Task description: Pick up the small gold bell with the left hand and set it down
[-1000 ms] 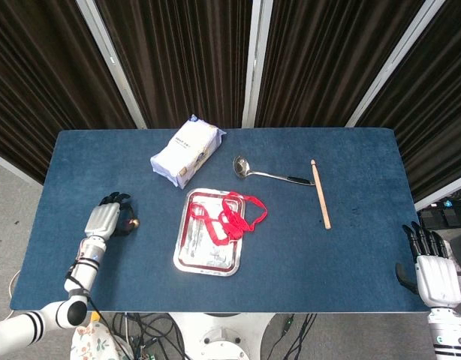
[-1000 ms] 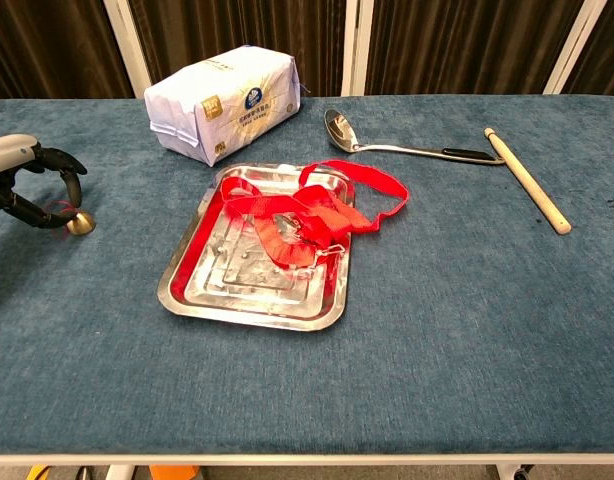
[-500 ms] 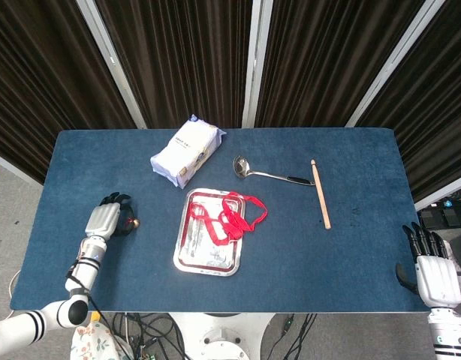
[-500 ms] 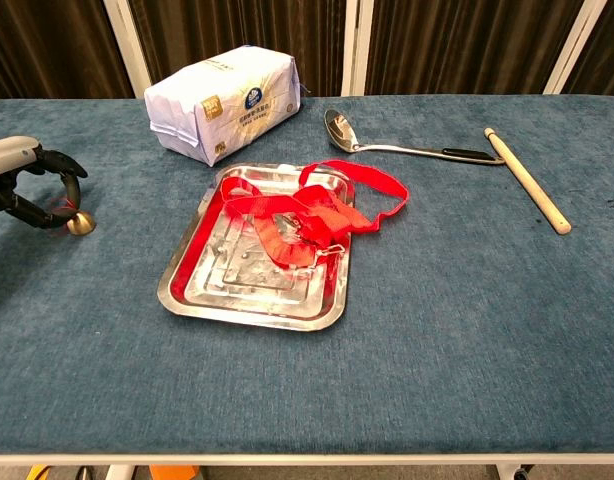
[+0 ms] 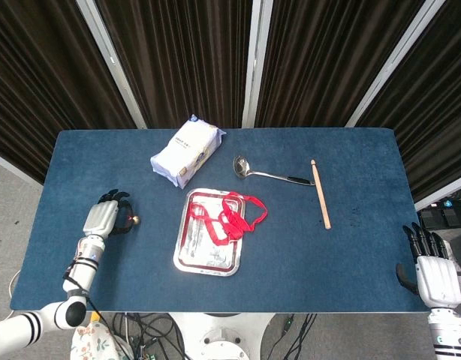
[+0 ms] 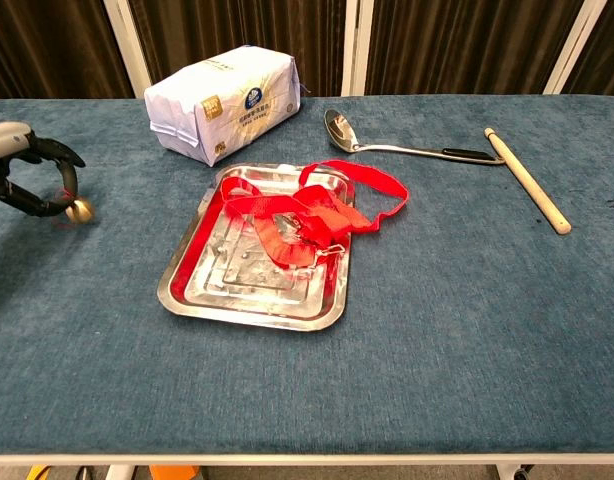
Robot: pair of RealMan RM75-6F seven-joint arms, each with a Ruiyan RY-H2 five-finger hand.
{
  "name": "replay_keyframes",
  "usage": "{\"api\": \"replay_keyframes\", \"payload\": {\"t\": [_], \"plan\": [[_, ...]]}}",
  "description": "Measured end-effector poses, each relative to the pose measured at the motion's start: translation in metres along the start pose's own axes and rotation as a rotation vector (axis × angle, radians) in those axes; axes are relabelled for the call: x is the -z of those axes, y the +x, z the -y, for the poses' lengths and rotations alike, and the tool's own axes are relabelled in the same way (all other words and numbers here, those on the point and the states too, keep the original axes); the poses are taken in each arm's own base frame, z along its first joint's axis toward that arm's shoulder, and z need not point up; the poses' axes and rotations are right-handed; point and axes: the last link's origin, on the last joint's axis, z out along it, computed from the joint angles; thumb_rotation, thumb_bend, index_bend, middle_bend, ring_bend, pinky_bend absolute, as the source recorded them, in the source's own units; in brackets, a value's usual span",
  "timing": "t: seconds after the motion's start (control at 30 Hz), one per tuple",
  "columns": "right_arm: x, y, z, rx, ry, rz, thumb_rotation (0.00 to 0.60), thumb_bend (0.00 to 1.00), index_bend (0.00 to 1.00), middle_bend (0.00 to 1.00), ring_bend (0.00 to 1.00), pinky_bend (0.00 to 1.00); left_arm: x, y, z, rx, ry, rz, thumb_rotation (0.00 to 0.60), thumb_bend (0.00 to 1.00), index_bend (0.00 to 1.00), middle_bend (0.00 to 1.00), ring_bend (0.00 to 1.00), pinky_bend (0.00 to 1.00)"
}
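Note:
The small gold bell [image 5: 134, 220] [image 6: 80, 209] is near the table's left edge, pinched between the fingertips of my left hand [image 5: 104, 217] [image 6: 22, 170]. It hangs just above the blue cloth, its round end pointing toward the tray. The hand's black fingers curl around it from the left. Off the table's front right corner is my right hand [image 5: 433, 264], fingers straight and apart, holding nothing; the chest view does not show it.
A steel tray [image 6: 192, 290] with a red ribbon [image 6: 327, 210] lies mid-table, right of the bell. Behind it sit a white packet [image 6: 222, 100], a metal ladle [image 6: 407, 150] and a wooden stick [image 6: 527, 180].
My left hand has risen slightly, lifting the bell off the cloth. The right hand has not moved.

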Motion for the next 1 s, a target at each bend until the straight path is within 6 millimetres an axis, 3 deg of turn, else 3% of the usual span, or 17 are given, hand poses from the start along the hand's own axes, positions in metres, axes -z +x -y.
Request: {"api": "replay_keyframes", "payload": {"t": [0.17,0.5,0.7,1.0], "plan": [[0.000,0.002,0.000,-0.001,-0.002,-0.007,0.589,0.39,0.00,0.00,0.00,0.00,0.009,0.026,0.000,0.022,-0.004,-0.084,0.600,0.41,0.57,0.18,0.02,0.10],[0.000,0.000,0.000,-0.009,0.001,-0.005,0.591,0.40,0.00,0.00,0.00,0.00,0.027,0.074,0.006,-0.157,0.070,-0.339,0.600,0.43,0.59,0.19,0.02,0.08],[-0.001,0.003,0.000,-0.007,0.003,-0.011,0.590,0.40,0.00,0.00,0.00,0.00,0.027,0.064,0.006,-0.093,0.066,-0.267,0.600,0.45,0.59,0.17,0.02,0.07],[-0.002,0.001,-0.002,-0.012,-0.007,0.004,0.591,0.40,0.00,0.00,0.00,0.00,0.033,0.046,-0.015,0.046,-0.049,-0.074,0.600,0.48,0.62,0.14,0.01,0.01]]}}
